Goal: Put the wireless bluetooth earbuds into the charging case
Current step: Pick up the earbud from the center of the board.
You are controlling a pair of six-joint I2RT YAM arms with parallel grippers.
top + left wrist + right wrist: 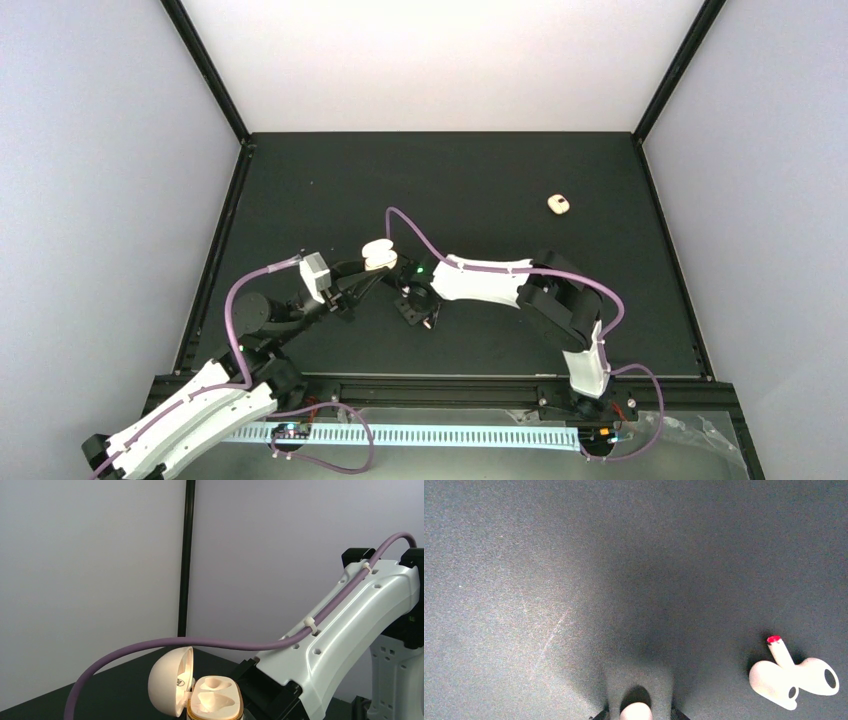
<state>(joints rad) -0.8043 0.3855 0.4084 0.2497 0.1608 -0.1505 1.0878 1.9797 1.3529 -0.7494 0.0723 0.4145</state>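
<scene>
We are holding the open cream rounded plastic charging case point(215, 699) raised in our left fingers point(352, 283), its sockets facing up for loading. Our right fingers point(418, 312) are open around one tiny pale pink plastic earbud point(636, 712) on the middle of the black tabletop point(480, 180).

White-shelled left arm point(190, 410) and right arm point(480, 282), black joints, purple cables point(200, 642) under white zip ties point(310, 624).

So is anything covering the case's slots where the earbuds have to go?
Nothing visible does. The charging case, in the left gripper, has its lid open and both slots look bare. The right gripper, open around an earbud, is beside it, not above.
</scene>
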